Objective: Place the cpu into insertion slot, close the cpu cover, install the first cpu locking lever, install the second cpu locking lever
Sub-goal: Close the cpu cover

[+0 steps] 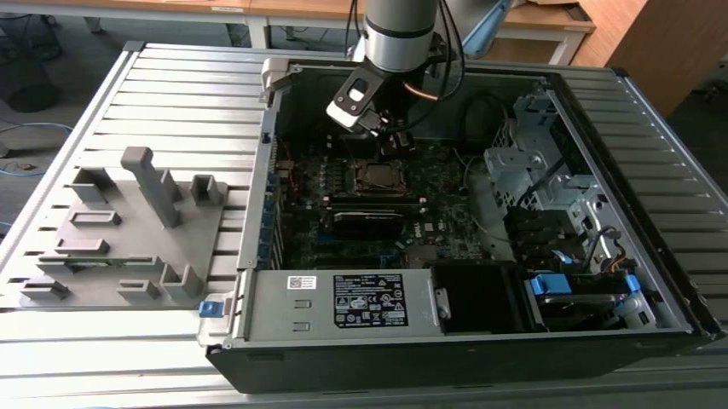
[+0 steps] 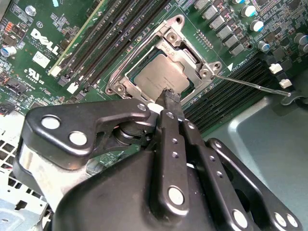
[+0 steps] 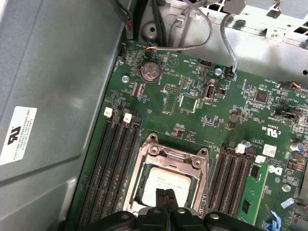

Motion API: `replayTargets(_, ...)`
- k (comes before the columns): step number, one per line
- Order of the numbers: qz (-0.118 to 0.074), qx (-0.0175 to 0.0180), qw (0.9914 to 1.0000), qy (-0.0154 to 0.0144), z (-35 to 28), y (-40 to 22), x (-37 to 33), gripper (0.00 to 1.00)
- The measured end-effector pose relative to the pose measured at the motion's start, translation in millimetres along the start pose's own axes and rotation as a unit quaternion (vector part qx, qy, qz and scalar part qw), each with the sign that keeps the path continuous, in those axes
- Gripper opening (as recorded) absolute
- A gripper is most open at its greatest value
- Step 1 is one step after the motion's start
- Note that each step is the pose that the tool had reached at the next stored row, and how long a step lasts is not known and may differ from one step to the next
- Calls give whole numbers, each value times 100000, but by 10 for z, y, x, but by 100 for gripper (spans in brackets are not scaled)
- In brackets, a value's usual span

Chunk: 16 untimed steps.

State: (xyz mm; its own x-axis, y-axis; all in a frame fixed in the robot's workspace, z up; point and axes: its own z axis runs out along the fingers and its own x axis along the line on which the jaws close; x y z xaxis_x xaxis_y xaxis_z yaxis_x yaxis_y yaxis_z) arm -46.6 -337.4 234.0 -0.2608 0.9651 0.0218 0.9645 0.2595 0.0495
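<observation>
The cpu [image 2: 154,79] is seated in its socket, framed by the lowered cpu cover [image 2: 192,57]. The gripper [image 2: 169,96] is pressed together with nothing held, its tips at the cpu's edge. A thin lever rod [image 2: 250,86] is shown jutting from the socket in the second wrist view, and the open computer case [image 1: 455,358] in the exterior view.

White logo letters sit on green board [image 2: 72,19], black mark on white sticker [image 3: 17,134] on case wall [image 3: 57,62], tiny unreadable print on label [image 1: 370,300] of pwr box [image 1: 268,311].
</observation>
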Motion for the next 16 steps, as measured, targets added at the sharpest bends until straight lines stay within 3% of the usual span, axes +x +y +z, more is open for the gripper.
replayTargets(16, -2159, 47, 99977, 106, 0, 0, 0, 11)
